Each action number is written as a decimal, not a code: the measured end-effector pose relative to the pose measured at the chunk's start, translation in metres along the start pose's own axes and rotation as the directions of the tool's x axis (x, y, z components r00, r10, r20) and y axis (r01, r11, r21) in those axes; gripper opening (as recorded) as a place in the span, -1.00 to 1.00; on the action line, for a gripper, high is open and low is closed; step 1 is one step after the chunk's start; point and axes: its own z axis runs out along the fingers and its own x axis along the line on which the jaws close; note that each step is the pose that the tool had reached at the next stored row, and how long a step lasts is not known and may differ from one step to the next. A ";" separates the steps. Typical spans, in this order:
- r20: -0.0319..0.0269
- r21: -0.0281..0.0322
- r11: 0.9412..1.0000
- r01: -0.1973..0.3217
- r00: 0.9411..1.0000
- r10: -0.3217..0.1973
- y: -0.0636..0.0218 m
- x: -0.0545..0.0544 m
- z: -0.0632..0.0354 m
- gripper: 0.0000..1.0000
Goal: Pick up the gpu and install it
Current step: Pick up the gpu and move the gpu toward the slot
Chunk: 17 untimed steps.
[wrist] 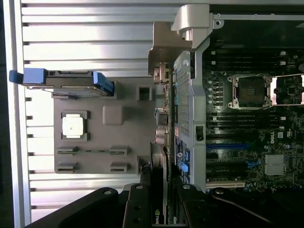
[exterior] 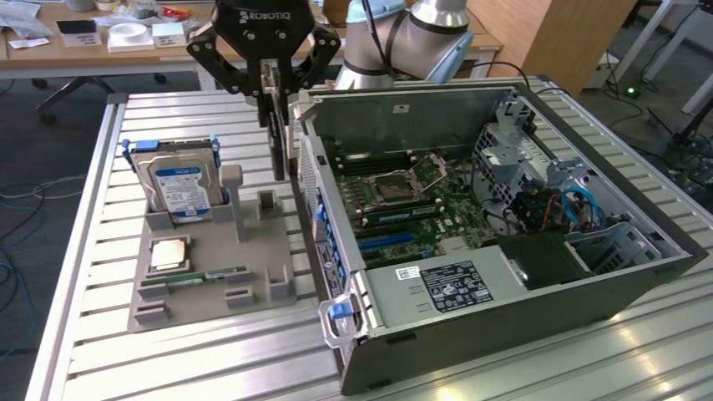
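Note:
The gpu (exterior: 274, 134), a thin dark card, hangs on edge from my gripper (exterior: 270, 90), which is shut on its upper part. It hovers just outside the rear wall of the open computer case (exterior: 624, 276), between that wall and the grey parts holder (exterior: 240, 251). In the wrist view the gpu (wrist: 160, 166) runs edge-on between my two black fingers (wrist: 140, 202), over the gap beside the case's rear panel (wrist: 183, 95). The motherboard (exterior: 407, 200) lies exposed inside the case, with blue and black slots (exterior: 390, 241) near its front.
The grey holder carries a hard drive (exterior: 179, 185) in a blue caddy, a CPU (exterior: 169, 251) and a green RAM stick (exterior: 209, 275). A ribbed aluminium table (exterior: 167, 359) supports everything. Desks with clutter stand behind, and the arm (exterior: 429, 33) rises behind the case.

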 end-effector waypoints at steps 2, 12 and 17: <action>0.000 0.000 1.000 0.000 1.000 0.000 0.0003 -0.008 0.0002 -0.47; 0.000 0.000 1.000 0.000 1.000 0.000 0.0020 -0.052 0.0014 -0.47; 0.000 0.000 1.000 0.000 1.000 0.000 0.0029 -0.075 0.0020 -0.47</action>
